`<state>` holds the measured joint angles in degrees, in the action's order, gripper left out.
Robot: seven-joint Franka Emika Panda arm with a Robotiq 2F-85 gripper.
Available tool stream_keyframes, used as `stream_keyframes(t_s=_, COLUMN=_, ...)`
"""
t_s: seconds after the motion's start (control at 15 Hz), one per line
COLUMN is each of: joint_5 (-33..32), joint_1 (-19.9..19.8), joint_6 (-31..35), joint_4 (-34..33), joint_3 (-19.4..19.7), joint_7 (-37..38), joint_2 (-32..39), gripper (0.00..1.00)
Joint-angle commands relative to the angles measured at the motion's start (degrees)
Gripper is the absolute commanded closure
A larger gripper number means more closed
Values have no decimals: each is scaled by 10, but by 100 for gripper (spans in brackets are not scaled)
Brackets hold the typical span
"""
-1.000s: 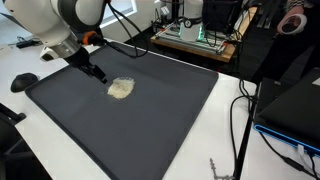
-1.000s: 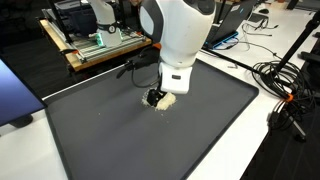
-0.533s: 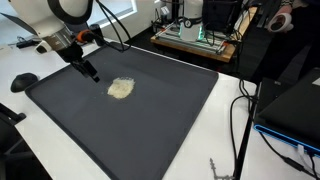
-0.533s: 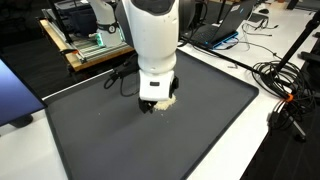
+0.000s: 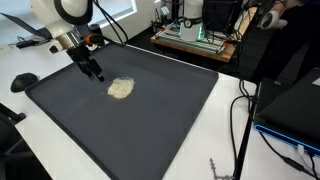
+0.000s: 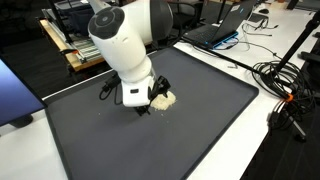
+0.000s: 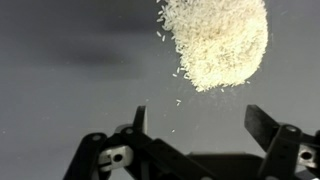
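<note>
A small pale heap of rice-like grains (image 5: 121, 89) lies on a dark grey mat (image 5: 150, 120); it also shows in an exterior view (image 6: 164, 99) and at the top right of the wrist view (image 7: 215, 40). My gripper (image 5: 96, 74) hangs just above the mat beside the heap, on its side toward the mat's edge; it also shows in an exterior view (image 6: 143, 106). In the wrist view the two fingers (image 7: 195, 118) stand wide apart with only bare mat and a few stray grains between them. The gripper is open and holds nothing.
The mat lies on a white table (image 5: 30, 70). A dark round object (image 5: 23, 81) sits off the mat's corner. Black cables (image 6: 280, 85) trail on the table. A wooden shelf with electronics (image 5: 195, 40) and laptops (image 6: 215, 30) stand behind.
The arm has swung and turned, most clearly in the exterior view where its body now leans to the left of the heap. The gripper stays close to the heap, which has not moved.
</note>
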<state>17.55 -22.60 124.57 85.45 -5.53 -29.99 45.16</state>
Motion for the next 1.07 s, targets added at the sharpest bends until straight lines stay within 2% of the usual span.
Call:
stream_keyframes(t_s=0.0, joint_5=66, joint_1=-44, joint_6=23, joint_4=75, joint_3=-33, joint_7=-79, joint_2=-44, gripper=0)
stream_keyframes(t_s=0.33, joint_5=151, joint_1=-72, joint_6=25, joint_4=119, joint_3=-42, joint_7=-166, joint_2=-63, gripper=0)
stream_keyframes(t_s=0.8, joint_5=287, joint_1=-87, joint_6=44, joint_4=180, joint_3=-28, joint_7=-287, joint_2=-79, gripper=0)
stream_keyframes(t_s=1.0, joint_5=346, joint_1=-80, joint_6=44, joint_4=193, joint_3=-10, joint_7=-333, joint_2=-80, gripper=0)
